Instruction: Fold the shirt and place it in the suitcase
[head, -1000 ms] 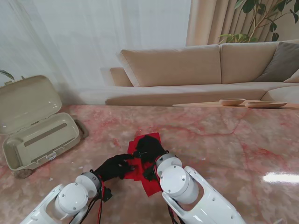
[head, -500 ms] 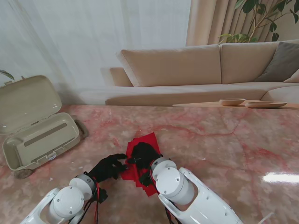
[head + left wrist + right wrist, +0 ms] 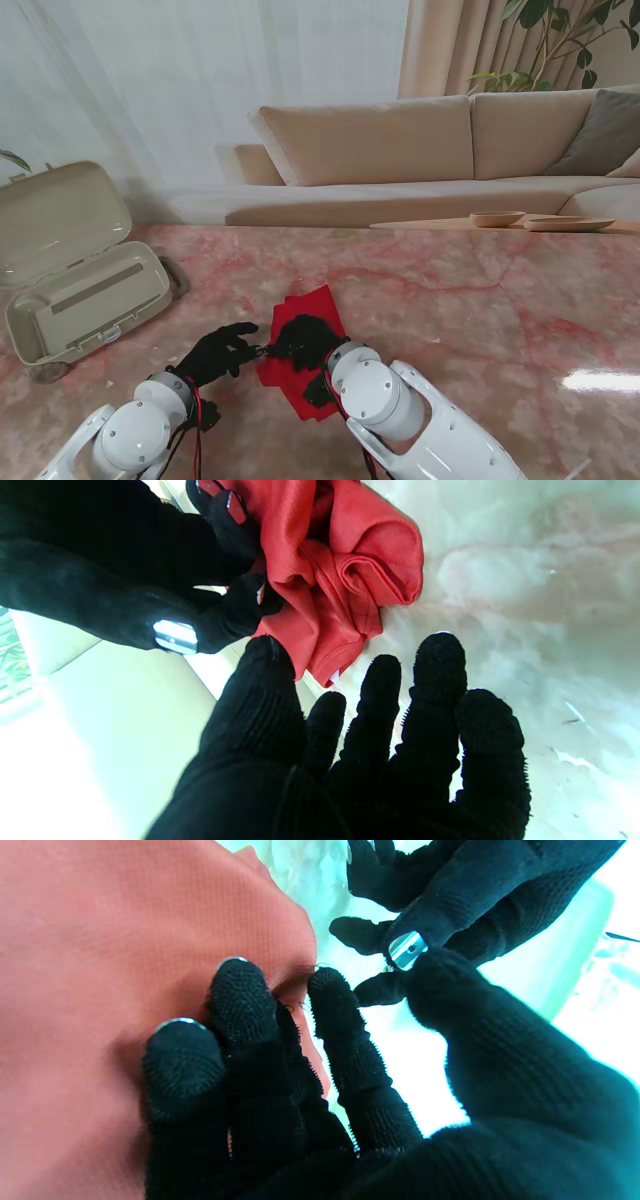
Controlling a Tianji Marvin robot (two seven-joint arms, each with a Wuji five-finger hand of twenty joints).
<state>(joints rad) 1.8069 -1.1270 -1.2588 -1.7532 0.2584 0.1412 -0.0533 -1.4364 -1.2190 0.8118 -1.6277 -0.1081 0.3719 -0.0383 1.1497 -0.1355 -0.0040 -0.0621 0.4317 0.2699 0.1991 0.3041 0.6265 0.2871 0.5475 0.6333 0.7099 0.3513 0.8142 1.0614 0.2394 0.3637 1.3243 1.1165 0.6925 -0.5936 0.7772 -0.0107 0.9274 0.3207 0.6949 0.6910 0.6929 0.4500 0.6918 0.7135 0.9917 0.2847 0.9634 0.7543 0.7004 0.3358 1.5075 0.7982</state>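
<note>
shirt [image 3: 312, 312]: red knit fabric, spread mostly flat with some rolled folds [image 3: 350, 575], lying on the marble table near its middle, partly covered.
suitcase [image 3: 85, 290]: beige hard shell, lid stood open, inside bare, set at about 10 o'clock from the shirt, well apart from it.

Bright, even daylight through the curtains [image 3: 150, 90]; white glare patch at the tabletop [image 3: 480, 300] right edge; washed-out, teal-tinted, soft wrist views.
</note>
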